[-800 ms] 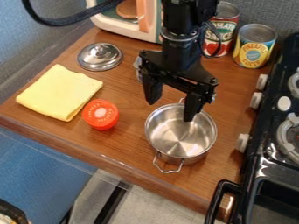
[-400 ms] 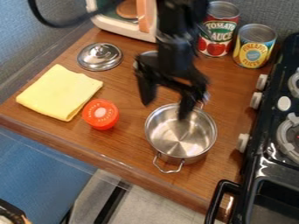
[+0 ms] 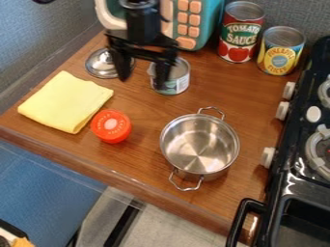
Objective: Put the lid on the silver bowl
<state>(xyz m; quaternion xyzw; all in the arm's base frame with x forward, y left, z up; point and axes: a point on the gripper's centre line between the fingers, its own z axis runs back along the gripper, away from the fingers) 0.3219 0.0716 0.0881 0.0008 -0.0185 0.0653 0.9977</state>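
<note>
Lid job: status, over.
Gripper open, empty, near lid. Lid on counter, silver bowl uncovered. Small can close to gripper, possible obstacle.

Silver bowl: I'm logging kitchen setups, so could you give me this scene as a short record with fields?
bowl: uncovered, two handles
lid: off the bowl, on the counter, beyond the yellow cloth
tool: open, over the counter near the lid
between cloth and bowl: round red item
right edge: stove
task status: lid not placed
</note>
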